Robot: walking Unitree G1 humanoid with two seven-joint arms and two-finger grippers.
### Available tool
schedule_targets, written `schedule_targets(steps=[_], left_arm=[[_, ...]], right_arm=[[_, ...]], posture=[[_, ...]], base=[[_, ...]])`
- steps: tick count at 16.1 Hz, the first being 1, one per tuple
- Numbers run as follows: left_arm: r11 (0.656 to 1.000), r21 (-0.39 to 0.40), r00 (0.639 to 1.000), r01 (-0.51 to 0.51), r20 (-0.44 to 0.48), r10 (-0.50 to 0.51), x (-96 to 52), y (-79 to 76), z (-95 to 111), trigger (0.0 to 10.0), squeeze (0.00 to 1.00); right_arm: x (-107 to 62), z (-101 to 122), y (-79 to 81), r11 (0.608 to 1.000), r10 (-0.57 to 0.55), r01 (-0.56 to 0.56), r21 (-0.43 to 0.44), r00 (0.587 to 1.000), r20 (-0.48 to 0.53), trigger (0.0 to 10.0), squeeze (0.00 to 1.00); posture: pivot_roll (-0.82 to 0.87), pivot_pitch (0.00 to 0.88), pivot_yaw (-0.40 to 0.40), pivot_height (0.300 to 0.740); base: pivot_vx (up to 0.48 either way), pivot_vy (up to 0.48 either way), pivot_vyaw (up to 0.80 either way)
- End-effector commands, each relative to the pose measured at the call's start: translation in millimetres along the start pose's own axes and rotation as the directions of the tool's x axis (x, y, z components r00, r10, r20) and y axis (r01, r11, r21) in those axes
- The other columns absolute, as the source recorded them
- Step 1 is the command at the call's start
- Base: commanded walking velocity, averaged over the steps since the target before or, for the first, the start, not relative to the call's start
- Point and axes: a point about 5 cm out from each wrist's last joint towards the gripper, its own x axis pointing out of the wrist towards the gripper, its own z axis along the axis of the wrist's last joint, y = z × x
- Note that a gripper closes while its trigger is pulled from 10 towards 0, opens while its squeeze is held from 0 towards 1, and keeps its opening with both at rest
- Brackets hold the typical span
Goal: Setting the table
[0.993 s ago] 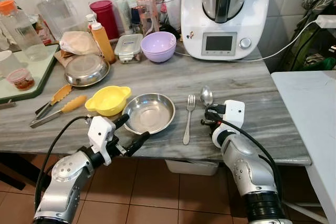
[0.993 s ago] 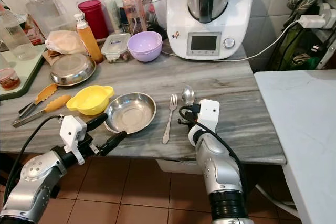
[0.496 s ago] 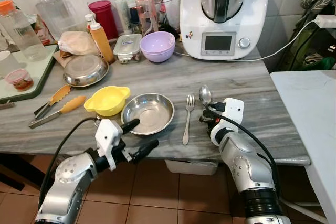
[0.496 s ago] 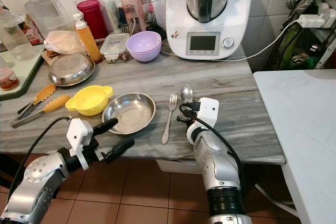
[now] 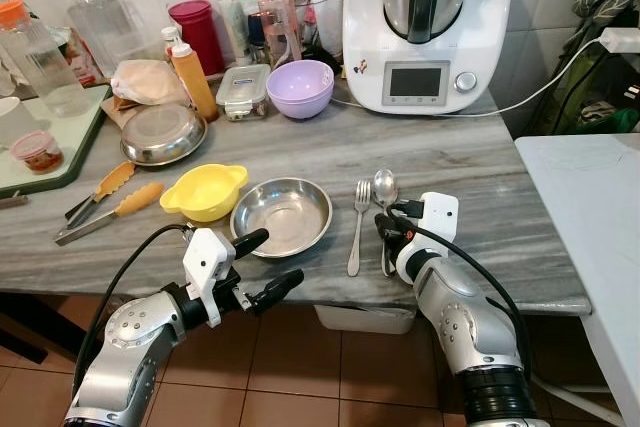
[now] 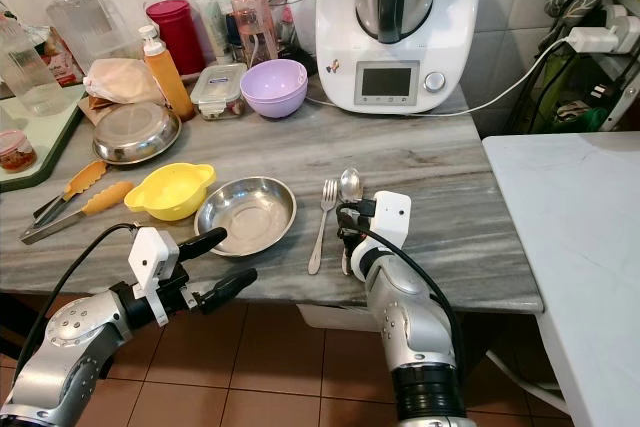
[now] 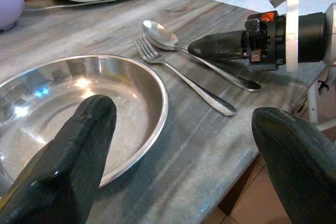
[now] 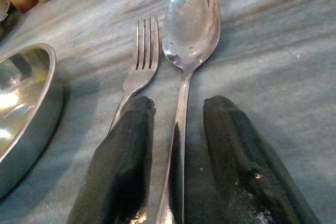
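Spoon point(image 8: 188, 35) shifted beside fork point(image 8: 137, 61) (handle behind right pincer point(image 8: 176, 145))

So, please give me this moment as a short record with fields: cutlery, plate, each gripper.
spoon: flat on the grey counter, just right of the fork
plate: steel plate left of the fork, beside the yellow bowl
right gripper: fingers open, straddling the spoon handle
left gripper: open, at the counter's front edge, near the plate

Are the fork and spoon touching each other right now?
Apart. In the right wrist view a strip of grey counter shows between the fork tines and the spoon bowl.
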Motion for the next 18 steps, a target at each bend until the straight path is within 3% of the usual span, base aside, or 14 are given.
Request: schedule_targets(steps=[1, 4, 6, 8, 11, 13, 14, 18], left_arm=[[1.000, 0.022, 1.000, -0.004, -0.018, 0.005, -1.5, 2.3, 3, 10.0, 0.00], [1.000, 0.028, 1.000, -0.008, -0.015, 0.008, -0.3, 3.6, 4, 10.0, 0.00], [0.999, 0.034, 1.000, -0.018, -0.001, 0.018, 0.8, 3.1, 8, 10.0, 0.00], [0.999, 0.032, 0.999, -0.028, 0.015, 0.028, 1.8, 1.4, 10, 10.0, 0.00], [0.999, 0.027, 0.999, -0.033, 0.018, 0.033, -1.2, -1.4, 9, 10.0, 0.00], [0.999, 0.026, 0.999, -0.038, 0.010, 0.038, -3.9, -1.5, 8, 10.0, 0.00], [0.999, 0.026, 0.999, -0.048, 0.007, 0.048, -5.5, -1.2, 7, 10.0, 0.00], [0.996, 0.020, 0.996, -0.088, 0.021, 0.088, -8.1, -0.6, 8, 10.0, 0.00]], right_arm=[[-1.1, -13, 0.1, 1.000, -0.011, 0.011, 0.009, 0.998, -0.056, 10.0, 1.00], [-3.1, -5, -0.2, 0.999, -0.001, 0.001, -0.046, 1.000, -0.009, 10.0, 1.00], [-7.0, 10, 0.6, 0.983, 0.029, -0.013, -0.182, 0.996, 0.084, 10.0, 1.00], [-10.1, 19, 0.8, 0.970, 0.049, -0.013, -0.243, 0.989, 0.142, 10.0, 1.00], [-17.7, 34, 7.1, 0.911, 0.115, 0.003, -0.411, 0.959, 0.261, 10.0, 1.00], [-22.2, 44, 9.2, 0.878, 0.135, 0.050, -0.476, 0.929, 0.345, 10.0, 1.00], [-27.1, 55, 7.8, 0.829, 0.133, 0.130, -0.543, 0.899, 0.417, 10.0, 1.00], [-33.9, 60, -12.3, 0.802, 0.085, 0.219, -0.556, 0.880, 0.468, 10.0, 1.00]], posture=[[-0.22, 0.041, 0.131, 0.740], [-0.22, 0.039, 0.129, 0.740], [-0.22, 0.035, 0.129, 0.740], [-0.22, 0.034, 0.127, 0.740], [-0.22, 0.031, 0.127, 0.740], [-0.21, 0.028, 0.123, 0.740], [-0.21, 0.025, 0.123, 0.740], [-0.20, 0.016, 0.123, 0.740]], base=[[0.000, 0.000, 0.00], [0.000, 0.000, 0.00], [0.000, 0.000, 0.00], [0.000, 0.000, 0.00], [0.000, 0.000, 0.00], [0.000, 0.000, 0.00], [0.000, 0.000, 0.00], [0.000, 0.000, 0.00]])
